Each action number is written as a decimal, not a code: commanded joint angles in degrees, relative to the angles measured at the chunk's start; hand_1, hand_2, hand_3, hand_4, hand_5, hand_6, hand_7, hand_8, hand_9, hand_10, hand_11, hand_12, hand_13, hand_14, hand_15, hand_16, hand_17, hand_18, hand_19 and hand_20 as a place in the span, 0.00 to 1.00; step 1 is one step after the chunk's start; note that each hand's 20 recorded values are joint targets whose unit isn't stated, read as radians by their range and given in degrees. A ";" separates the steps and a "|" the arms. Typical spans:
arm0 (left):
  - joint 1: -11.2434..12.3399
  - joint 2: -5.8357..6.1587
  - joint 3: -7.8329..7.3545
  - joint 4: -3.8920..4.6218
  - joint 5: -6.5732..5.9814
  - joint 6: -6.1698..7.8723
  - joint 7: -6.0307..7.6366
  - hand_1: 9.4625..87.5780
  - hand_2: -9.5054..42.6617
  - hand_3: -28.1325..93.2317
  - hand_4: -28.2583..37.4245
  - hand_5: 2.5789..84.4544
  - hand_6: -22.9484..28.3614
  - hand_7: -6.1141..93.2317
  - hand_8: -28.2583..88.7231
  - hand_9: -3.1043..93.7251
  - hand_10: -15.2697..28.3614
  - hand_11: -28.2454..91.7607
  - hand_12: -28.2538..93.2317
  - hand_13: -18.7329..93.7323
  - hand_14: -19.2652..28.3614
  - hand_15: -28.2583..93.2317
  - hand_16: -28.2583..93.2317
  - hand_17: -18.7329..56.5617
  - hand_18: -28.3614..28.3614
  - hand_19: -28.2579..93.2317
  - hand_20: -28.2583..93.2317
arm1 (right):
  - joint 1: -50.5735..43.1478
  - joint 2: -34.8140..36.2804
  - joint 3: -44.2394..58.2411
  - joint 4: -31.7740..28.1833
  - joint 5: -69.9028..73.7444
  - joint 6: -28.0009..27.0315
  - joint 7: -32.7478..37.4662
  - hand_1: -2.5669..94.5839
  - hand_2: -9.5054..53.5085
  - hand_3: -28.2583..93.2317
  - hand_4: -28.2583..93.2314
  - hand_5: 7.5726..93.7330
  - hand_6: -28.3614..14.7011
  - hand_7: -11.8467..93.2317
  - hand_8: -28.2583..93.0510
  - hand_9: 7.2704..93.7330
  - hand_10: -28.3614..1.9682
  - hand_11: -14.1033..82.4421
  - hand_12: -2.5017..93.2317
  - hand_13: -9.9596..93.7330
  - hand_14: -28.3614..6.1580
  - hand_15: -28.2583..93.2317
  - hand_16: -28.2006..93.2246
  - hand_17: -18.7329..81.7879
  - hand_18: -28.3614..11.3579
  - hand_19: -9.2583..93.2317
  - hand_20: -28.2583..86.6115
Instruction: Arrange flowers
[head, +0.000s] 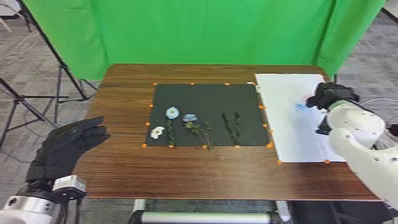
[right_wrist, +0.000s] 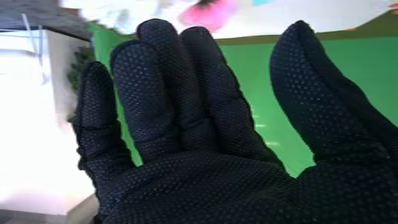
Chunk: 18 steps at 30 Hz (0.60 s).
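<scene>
At the right, my right hand (head: 336, 95) is over the edge of a white sheet (head: 298, 142), beside small blue and pink flowers (head: 304, 107). In the right wrist view my right hand (right_wrist: 200, 182) holds nothing, its fingers straight and thumb apart; beyond the fingertips are a pink bloom (right_wrist: 209, 12) and a white one (right_wrist: 114, 12). The black mat (head: 191, 95) bears a pale blue flower (head: 172, 112), a darker blue flower (head: 190, 118), a white flower (head: 157, 132) and green stems (head: 231, 127). My left hand (head: 64, 147) is open by the table's left edge.
Orange dots mark the edges of the mat and sheet on the brown table (head: 195, 175). A green curtain (head: 213, 32) hangs behind it. Black tripod legs (head: 60, 95) stand beyond the left side.
</scene>
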 joint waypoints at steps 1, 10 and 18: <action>0.05 -0.21 -0.04 0.21 -0.30 -0.18 -0.45 0.23 0.28 0.90 0.25 0.56 0.73 0.20 0.17 0.47 0.88 0.56 0.33 0.45 1.00 0.75 0.13 0.14 0.89 0.70 0.40 | 1.11 -3.13 -1.50 0.32 -0.31 -0.65 1.51 0.28 0.15 0.95 0.01 0.57 0.49 0.30 0.13 0.58 0.34 0.53 0.21 0.57 0.38 0.88 0.39 0.32 0.09 0.80 0.53; 0.06 -0.40 -0.43 0.14 -0.31 -0.22 -0.36 0.23 0.28 0.90 0.25 0.57 0.73 0.20 0.17 0.47 0.87 0.56 0.33 0.45 1.00 0.75 0.13 0.14 0.89 0.70 0.40 | 1.04 -4.48 -1.52 2.53 -1.36 -1.49 2.14 0.29 0.15 0.94 0.00 0.58 0.49 0.30 0.13 0.58 0.34 0.53 0.22 0.57 0.37 0.88 0.40 0.32 0.08 0.80 0.53; -0.13 -0.40 -0.19 0.28 -0.58 -0.17 -0.25 0.23 0.29 0.90 0.26 0.56 0.73 0.20 0.17 0.47 0.87 0.56 0.33 0.45 1.00 0.75 0.13 0.14 0.89 0.70 0.40 | 2.21 -5.73 -4.76 4.16 -4.81 -0.14 2.54 0.31 0.14 0.93 0.00 0.61 0.52 0.31 0.13 0.60 0.36 0.53 0.21 0.58 0.39 0.87 0.40 0.32 0.08 0.80 0.53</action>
